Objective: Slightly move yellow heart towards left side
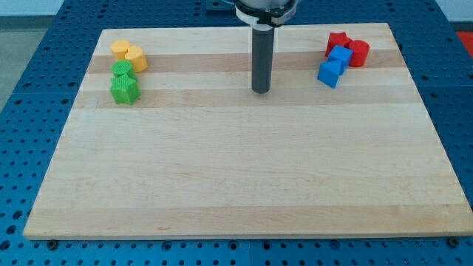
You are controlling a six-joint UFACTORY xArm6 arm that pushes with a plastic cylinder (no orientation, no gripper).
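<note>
The yellow heart (135, 58) lies near the board's upper left, touching an orange-yellow block (120, 50) on its left. A green round block (123, 70) sits just below them and a green star (124, 89) below that. My tip (260, 91) rests on the board at upper centre, well to the right of the yellow heart and apart from every block. The dark rod rises from the tip to the view's top.
At the upper right sit a red star (338, 42), a red cylinder (358, 52), a blue cube and a blue triangular block, clustered together. The wooden board (244, 170) lies on a blue perforated table (29, 89).
</note>
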